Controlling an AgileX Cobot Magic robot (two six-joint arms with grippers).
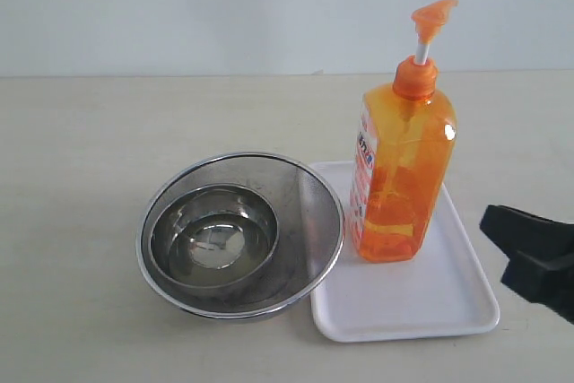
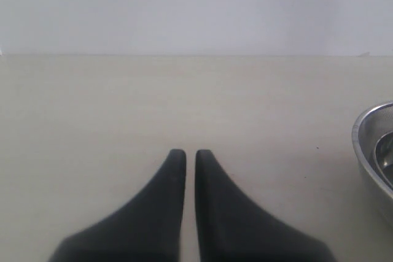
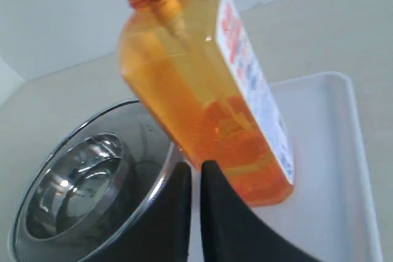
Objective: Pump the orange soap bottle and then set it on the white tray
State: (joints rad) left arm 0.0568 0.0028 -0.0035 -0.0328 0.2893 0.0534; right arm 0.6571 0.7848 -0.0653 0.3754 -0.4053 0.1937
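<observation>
Orange soap bottle (image 1: 401,177) stands upright on the white tray (image 1: 421,307), right beside the nested steel bowls (image 1: 309,213). R gripper (image 3: 193,169) sits off the tray's right side, jaws pinched together, nothing in 'em. L gripper (image 2: 185,154): tips closed too, empty, over bare table (image 2: 123,102).

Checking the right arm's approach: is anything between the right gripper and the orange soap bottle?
Nothing visible. Only bare white tray and table lie between the right gripper and the orange soap bottle standing on it; the nested steel bowls sit on the bottle's other side.
</observation>
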